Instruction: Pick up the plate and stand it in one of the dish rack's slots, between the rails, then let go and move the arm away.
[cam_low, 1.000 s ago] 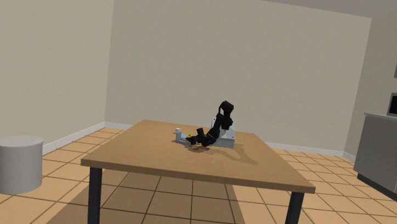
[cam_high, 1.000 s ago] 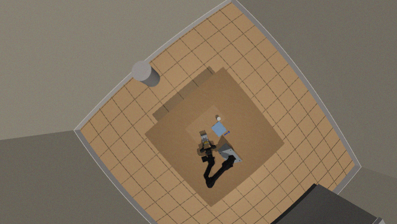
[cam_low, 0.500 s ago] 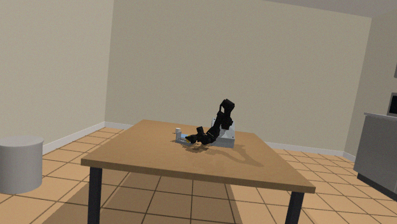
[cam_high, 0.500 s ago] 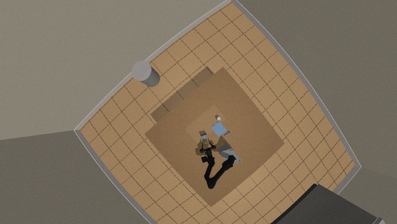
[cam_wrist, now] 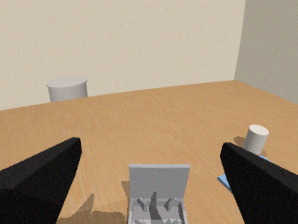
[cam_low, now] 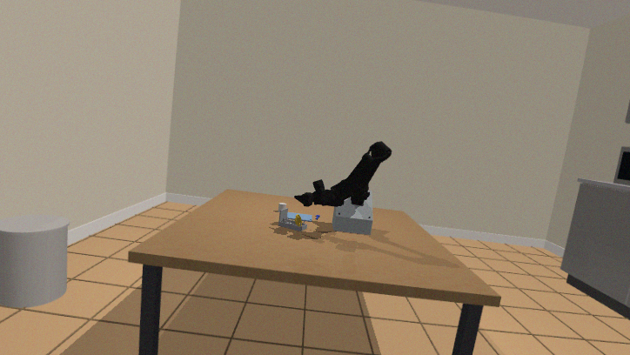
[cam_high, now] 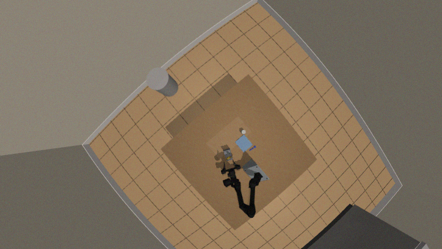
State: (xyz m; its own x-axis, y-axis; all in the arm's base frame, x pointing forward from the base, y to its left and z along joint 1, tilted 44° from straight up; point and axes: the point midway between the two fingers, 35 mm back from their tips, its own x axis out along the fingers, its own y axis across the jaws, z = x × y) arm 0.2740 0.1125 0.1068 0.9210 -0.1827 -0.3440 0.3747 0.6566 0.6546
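Note:
The small grey dish rack (cam_high: 227, 151) (cam_low: 283, 215) (cam_wrist: 159, 182) stands on the table with its tall back panel at the far end from the arm. The yellow plate (cam_high: 228, 157) (cam_low: 298, 219) stands about upright at the rack's end nearer the arm; which slot it is in is too small to tell. The plate is outside the wrist view. My gripper (cam_high: 230, 169) (cam_low: 299, 198) (cam_wrist: 152, 148) is open and empty, raised above the plate and back from it on the arm's side.
A blue square (cam_high: 243, 143) (cam_low: 302, 216) (cam_wrist: 226, 181) lies beside the rack, with a white cylinder (cam_high: 243, 132) (cam_low: 282, 205) (cam_wrist: 256, 140) just past it. A small dark blue item (cam_high: 252, 148) (cam_low: 317, 217) is near the square. A grey block (cam_low: 351, 224) stands under the arm's base.

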